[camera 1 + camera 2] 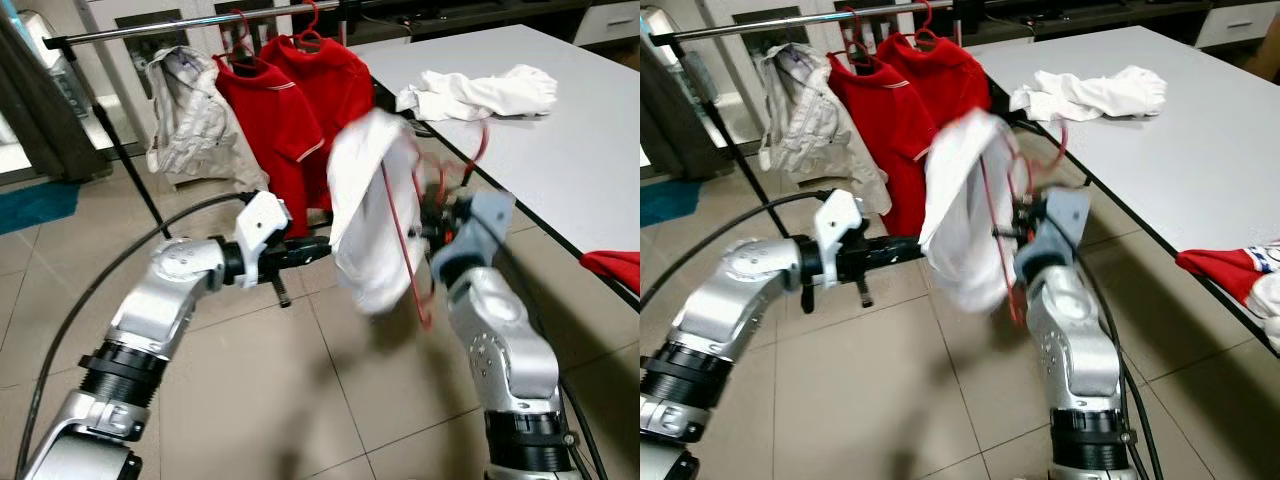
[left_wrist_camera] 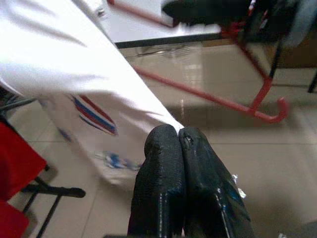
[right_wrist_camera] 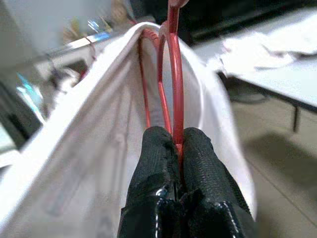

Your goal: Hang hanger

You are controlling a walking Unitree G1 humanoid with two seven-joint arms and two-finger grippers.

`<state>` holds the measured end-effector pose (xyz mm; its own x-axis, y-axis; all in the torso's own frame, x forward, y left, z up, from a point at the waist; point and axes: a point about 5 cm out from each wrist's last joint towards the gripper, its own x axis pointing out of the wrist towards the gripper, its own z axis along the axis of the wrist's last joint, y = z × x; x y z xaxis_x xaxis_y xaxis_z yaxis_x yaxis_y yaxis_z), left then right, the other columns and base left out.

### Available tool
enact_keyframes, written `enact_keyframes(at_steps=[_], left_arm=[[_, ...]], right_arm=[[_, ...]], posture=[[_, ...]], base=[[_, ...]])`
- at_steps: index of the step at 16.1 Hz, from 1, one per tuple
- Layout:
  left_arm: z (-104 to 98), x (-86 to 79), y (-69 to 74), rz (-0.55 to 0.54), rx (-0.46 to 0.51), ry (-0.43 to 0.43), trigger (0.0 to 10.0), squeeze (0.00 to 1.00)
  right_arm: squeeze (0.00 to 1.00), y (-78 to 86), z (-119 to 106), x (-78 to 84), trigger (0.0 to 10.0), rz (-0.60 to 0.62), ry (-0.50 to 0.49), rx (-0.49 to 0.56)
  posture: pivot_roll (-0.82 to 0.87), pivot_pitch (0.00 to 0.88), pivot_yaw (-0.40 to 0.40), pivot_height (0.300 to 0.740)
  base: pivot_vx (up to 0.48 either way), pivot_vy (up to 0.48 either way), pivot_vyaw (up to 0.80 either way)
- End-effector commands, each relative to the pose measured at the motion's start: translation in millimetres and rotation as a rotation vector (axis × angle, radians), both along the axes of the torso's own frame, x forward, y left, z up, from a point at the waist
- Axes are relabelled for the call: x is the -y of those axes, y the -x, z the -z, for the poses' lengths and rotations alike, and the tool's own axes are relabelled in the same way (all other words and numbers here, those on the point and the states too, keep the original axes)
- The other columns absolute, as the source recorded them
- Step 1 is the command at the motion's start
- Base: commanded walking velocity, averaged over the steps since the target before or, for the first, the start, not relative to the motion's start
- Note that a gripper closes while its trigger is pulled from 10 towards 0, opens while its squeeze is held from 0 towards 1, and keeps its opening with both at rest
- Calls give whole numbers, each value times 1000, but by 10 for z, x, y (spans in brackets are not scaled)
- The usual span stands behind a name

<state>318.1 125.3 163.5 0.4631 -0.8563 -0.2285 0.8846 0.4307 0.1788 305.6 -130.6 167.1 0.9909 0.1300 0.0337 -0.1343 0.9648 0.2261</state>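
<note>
My right gripper (image 3: pixel 177 144) is clamped on the thin red plastic hanger (image 3: pixel 174 74), carrying it mid-air below the metal rail's (image 1: pixel 200 24) end. My left gripper (image 2: pixel 178 136) is closed and empty beside the white printed shirt on the hanger.

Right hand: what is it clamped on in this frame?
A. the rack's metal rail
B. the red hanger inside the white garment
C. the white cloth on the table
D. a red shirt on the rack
B: the right hand has its fingers pressed together on the red hanger that runs up inside the white garment.
</note>
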Motion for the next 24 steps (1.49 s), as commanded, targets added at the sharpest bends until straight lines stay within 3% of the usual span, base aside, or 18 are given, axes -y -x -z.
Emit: enact_keyframes(at_steps=[1,4,9,10,11,12,13,14,20,24], left_arm=[[35,-9,16,-10,5,-36,0,0],[119,-58,34,-71,21,-94,0,0],[21,-102,22,-159,97,-22,0,0],[-52,-153,-11,-217,149,-5,3569,0],[-80,-177,-31,-250,170,2,10000,0],[-149,-224,-58,-286,163,62,10000,24],[-161,-249,-68,-301,162,66,10000,561],[-149,-265,-62,-292,153,60,10000,1000],[-87,-218,34,-217,111,73,10000,1000],[-298,-243,-137,-289,211,128,10000,1000]], right_arm=[[0,10,-143,-24,10000,-30,-38,86],[0,19,-214,-80,10000,-81,-70,154],[0,-16,-136,-58,10000,-93,62,141],[0,-19,-121,-45,10000,-91,59,137],[0,-19,-116,-39,10000,-92,56,137],[0,-23,-135,-50,10000,-106,42,149],[0,-24,-145,-61,10000,-115,35,156],[0,-25,-162,-79,10000,-130,27,167],[0,-21,-177,-72,10000,-149,29,184],[0,-6,-221,-84,10000,-177,80,206]], posture=[[-131,0,76,740],[-135,0,56,740],[-128,0,33,740],[-127,0,31,740],[-125,0,27,740],[-123,0,25,740],[-123,0,25,740],[-123,0,25,740],[-124,0,24,740],[-124,0,29,740]], base=[[0,0,0],[0,0,0],[0,0,0],[0,0,0],[0,0,0],[0,0,0],[0,0,0],[0,0,0],[0,0,0],[0,0,0]])
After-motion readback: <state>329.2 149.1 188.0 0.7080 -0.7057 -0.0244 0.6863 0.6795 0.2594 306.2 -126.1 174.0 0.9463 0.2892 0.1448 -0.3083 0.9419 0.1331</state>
